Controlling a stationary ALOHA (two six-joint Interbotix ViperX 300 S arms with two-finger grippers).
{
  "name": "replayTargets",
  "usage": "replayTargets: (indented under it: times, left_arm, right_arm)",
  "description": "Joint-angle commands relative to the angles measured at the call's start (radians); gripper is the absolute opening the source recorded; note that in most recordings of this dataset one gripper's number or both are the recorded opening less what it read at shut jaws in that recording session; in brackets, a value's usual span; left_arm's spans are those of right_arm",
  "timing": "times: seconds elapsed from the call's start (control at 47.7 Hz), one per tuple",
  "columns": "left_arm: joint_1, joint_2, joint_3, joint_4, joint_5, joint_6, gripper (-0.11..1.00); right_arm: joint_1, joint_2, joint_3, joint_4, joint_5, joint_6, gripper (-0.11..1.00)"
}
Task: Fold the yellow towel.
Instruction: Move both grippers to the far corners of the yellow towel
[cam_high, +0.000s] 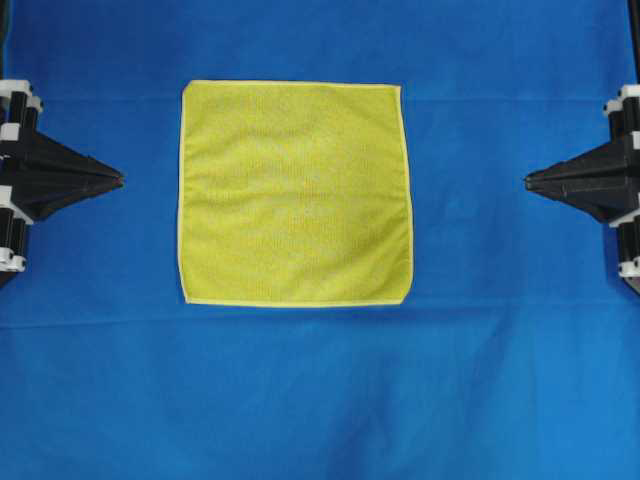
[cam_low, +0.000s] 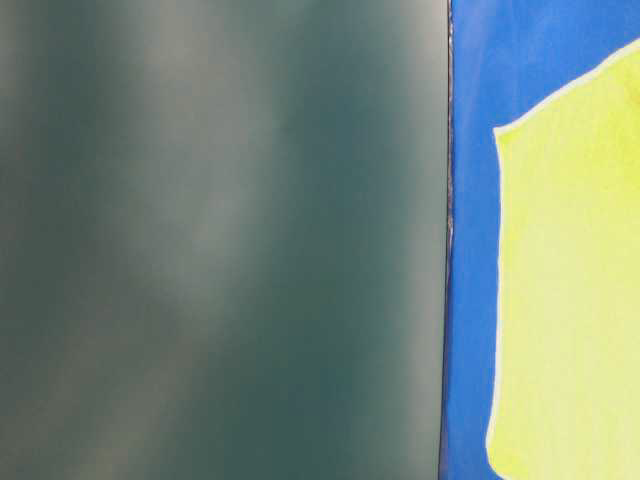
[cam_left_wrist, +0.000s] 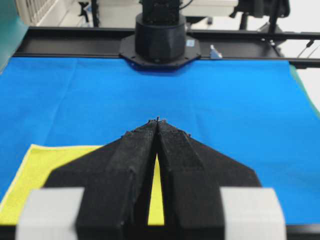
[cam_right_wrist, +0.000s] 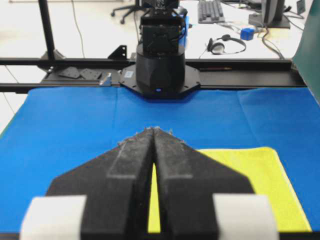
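The yellow towel (cam_high: 295, 192) is spread flat and unfolded on the blue cloth (cam_high: 320, 400), slightly left of the middle. The left gripper (cam_high: 120, 178) and the right gripper (cam_high: 528, 181) are held at opposite edges, tips pressed together on nothing, both well apart from the towel.

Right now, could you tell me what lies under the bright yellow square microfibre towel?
The yellow towel lies flat on the blue cloth table cover. Anything directly beneath the towel is covered and cannot be seen.
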Motion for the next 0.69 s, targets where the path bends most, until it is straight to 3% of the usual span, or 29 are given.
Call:
replayTargets:
  times: [0.0, 0.273, 0.545, 0.608, 0.671]
  left_arm:
    - [0.002, 0.011, -0.025, -0.015, 0.025, 0.015, 0.0]
    - [0.129, 0.103, -0.014, -0.017, 0.04, 0.018, 0.0]
    - [0.325, 0.322, -0.015, -0.017, 0.006, 0.032, 0.01]
    - [0.365, 0.374, -0.018, -0.017, -0.009, 0.032, 0.06]
    - [0.402, 0.426, -0.023, -0.017, -0.028, 0.032, 0.22]
  right_arm:
    - [-0.015, 0.02, -0.032, 0.006, -0.005, 0.005, 0.0]
    - [-0.181, 0.187, -0.118, 0.006, 0.115, 0.018, 0.0]
    - [-0.347, 0.494, -0.222, 0.003, 0.144, 0.014, 0.01]
    - [-0.374, 0.558, -0.253, 0.002, 0.16, 0.009, 0.01]
    - [-0.408, 0.635, -0.291, -0.003, 0.179, 0.008, 0.09]
